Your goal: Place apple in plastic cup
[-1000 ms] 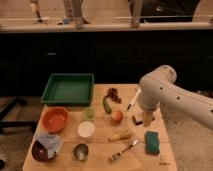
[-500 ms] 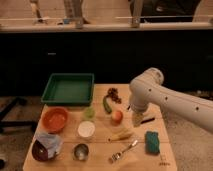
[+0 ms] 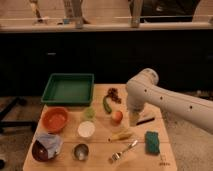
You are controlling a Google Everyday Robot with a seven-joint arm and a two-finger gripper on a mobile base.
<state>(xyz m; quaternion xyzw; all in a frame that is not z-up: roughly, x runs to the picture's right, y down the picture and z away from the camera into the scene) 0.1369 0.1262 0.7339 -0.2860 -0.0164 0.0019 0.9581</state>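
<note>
The apple (image 3: pixel 117 116) is small, round and reddish-orange, and sits on the wooden table (image 3: pixel 165 160) near its middle. The plastic cup (image 3: pixel 89 113) is small and pale green. It stands upright to the left of the apple, about an apple's width away. My gripper (image 3: pixel 133 115) hangs down from the white arm (image 3: pixel 165 100), which comes in from the right. It is just right of the apple and close above the table. Nothing shows in the gripper.
A green tray (image 3: pixel 68 88) lies at the back left, with an orange bowl (image 3: pixel 55 119) in front of it. Also here are a white cup (image 3: pixel 86 129), a metal cup (image 3: pixel 80 151), a banana-like piece (image 3: pixel 121 135), a fork (image 3: pixel 123 150), a green sponge (image 3: pixel 152 142) and a dark-red cluster (image 3: pixel 113 93).
The arm has swung left and down over the table, bringing the gripper from right of the middle to just beside the apple. The objects have not moved.
</note>
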